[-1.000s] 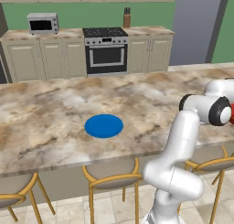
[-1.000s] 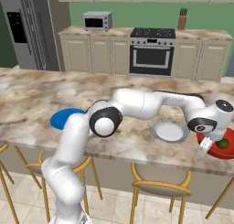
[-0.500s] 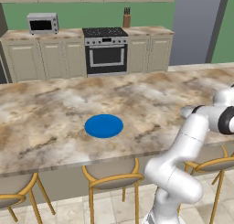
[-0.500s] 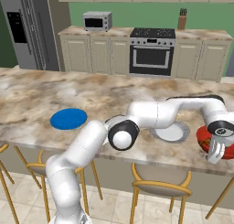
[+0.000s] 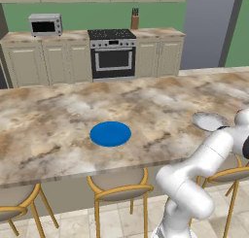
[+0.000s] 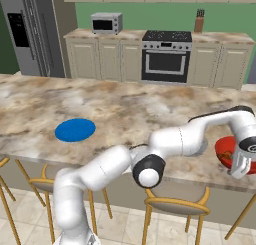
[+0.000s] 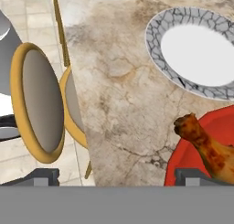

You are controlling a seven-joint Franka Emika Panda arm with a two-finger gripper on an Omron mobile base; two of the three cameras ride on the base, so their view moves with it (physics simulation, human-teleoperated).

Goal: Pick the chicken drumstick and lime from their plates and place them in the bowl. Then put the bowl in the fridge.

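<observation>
The gripper [image 6: 239,165] is seen with jaws wide apart and empty beside the red bowl [image 6: 226,148] at the counter's [image 6: 100,109] front right edge. The chicken drumstick [image 7: 205,147] lies inside it. The rim should be straddled squarely so nothing spills.

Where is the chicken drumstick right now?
In the hand view, the chicken drumstick lies in the red bowl at the lower right, thin end over the rim, beside the empty white plate on the marble counter.
</observation>
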